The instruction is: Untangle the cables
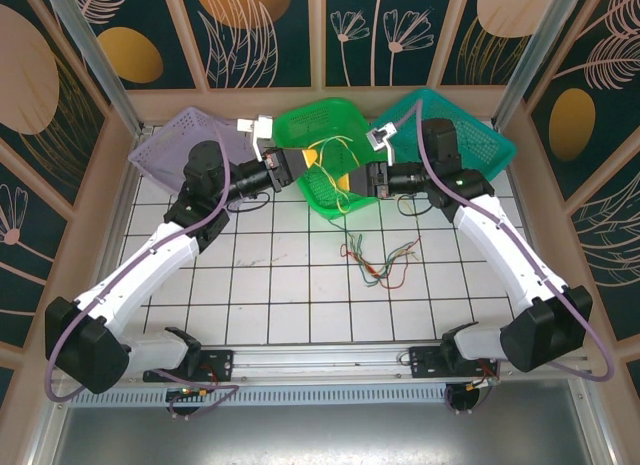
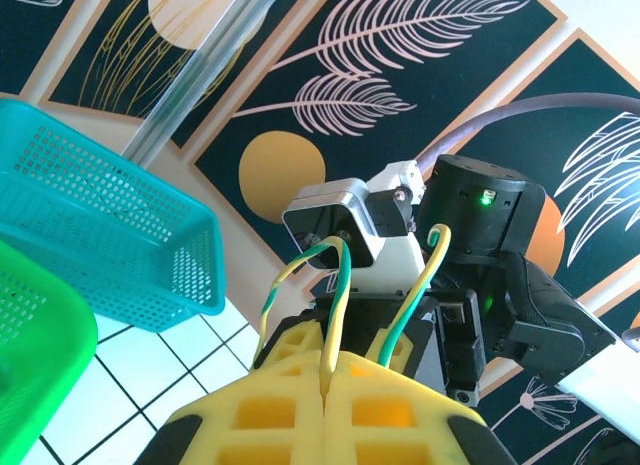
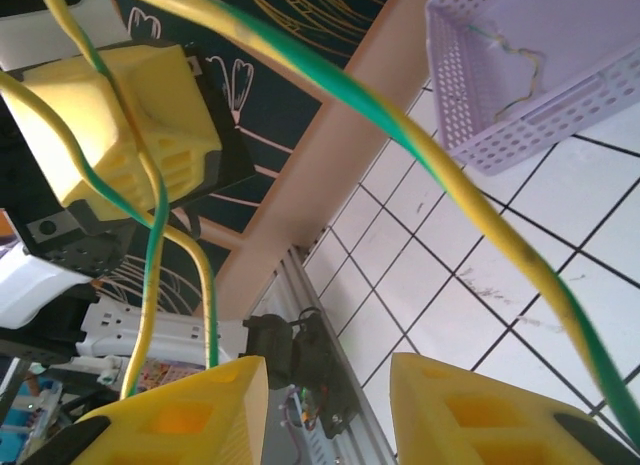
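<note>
**A:** What lines the far edge, starting at the left?

**B:** A lilac perforated plastic basket (image 1: 165, 145) sits in the far-left corner. A bright green plastic basket (image 1: 320, 115) is in the middle, and a teal perforated plastic basket (image 1: 480, 140) is on the right. Their rims crowd one another, so that edge is packed.

**A:** And the claws?

**B:** The left gripper (image 2: 325, 385) hangs over the green basket's left rim. Its yellow fingers are pressed together on a thin yellow-and-green striped cable (image 2: 342, 285), which loops up out of the pinch. The right gripper (image 3: 328, 373) faces it from near by, over the basket's right side. Its fingers are spread, with a clear gap between them. Strands of the same cable run past one finger and across in front of it, and I cannot tell whether they touch it.

**A:** Where is the rest of the tangle?

**B:** A loose bundle of thin red, green and dark cables (image 1: 380, 260) lies on the white tiled table (image 1: 260, 285). It is right of centre, in front of the green basket and well apart from every edge.

**A:** Is there room to move?

**B:** Bare tiles spread to the left of the bundle and toward the near metal rail (image 1: 320, 357). The two arms flank that open patch.
</note>
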Controlling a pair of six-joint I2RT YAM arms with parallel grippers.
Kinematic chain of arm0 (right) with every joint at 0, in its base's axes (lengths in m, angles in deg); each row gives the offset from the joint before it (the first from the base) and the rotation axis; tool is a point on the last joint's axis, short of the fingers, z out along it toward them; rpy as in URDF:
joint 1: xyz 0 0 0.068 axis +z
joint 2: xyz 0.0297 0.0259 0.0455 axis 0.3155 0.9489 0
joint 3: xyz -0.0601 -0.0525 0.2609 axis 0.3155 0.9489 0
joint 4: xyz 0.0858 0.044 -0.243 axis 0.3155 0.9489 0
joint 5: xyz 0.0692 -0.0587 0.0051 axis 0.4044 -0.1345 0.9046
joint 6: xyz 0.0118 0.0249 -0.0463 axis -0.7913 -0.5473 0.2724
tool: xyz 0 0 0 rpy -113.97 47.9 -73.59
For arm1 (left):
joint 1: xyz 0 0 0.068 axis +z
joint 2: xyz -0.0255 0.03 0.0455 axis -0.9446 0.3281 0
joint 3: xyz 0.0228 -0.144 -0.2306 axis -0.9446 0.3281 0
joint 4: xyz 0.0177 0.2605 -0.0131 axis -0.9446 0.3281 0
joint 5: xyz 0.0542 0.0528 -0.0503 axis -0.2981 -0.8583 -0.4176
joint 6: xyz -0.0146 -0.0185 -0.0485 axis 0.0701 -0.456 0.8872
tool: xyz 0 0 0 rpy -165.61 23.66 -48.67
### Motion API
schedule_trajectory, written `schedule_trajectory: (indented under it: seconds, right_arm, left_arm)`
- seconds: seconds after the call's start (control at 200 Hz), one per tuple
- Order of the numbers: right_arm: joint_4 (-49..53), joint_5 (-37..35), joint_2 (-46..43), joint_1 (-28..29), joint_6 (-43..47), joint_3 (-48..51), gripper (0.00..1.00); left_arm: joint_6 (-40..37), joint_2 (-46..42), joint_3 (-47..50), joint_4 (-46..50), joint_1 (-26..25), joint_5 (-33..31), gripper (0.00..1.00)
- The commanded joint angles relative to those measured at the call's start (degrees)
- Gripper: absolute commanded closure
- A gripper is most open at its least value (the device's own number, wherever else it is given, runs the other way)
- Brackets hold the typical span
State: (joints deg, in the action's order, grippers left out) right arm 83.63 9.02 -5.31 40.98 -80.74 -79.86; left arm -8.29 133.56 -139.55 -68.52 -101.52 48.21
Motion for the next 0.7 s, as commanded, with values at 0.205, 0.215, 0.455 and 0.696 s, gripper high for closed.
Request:
schedule_trajectory:
  seconds: [0.205,0.215,0.455,0.696]
  right_arm:
    - [-7.09,4.45,-0.99,1.21,-2.78,3.38,0.62]
    - [-7.33,4.50,-0.99,1.27,-2.93,3.51,0.62]
    - [-9.45,4.54,-0.82,2.11,-4.80,3.57,0.61]
    - [-11.23,4.61,-1.99,2.31,-7.42,3.87,0.60]
  left_arm:
    - [-0.82,0.94,-1.75,-1.73,0.20,1.70,1.00]
    - [-0.82,0.94,-1.76,-1.69,0.18,1.74,1.00]
    - [-0.82,1.29,-1.60,-1.62,0.21,1.69,1.00]
    - [-1.40,1.14,-0.98,-1.04,0.26,1.27,1.00]
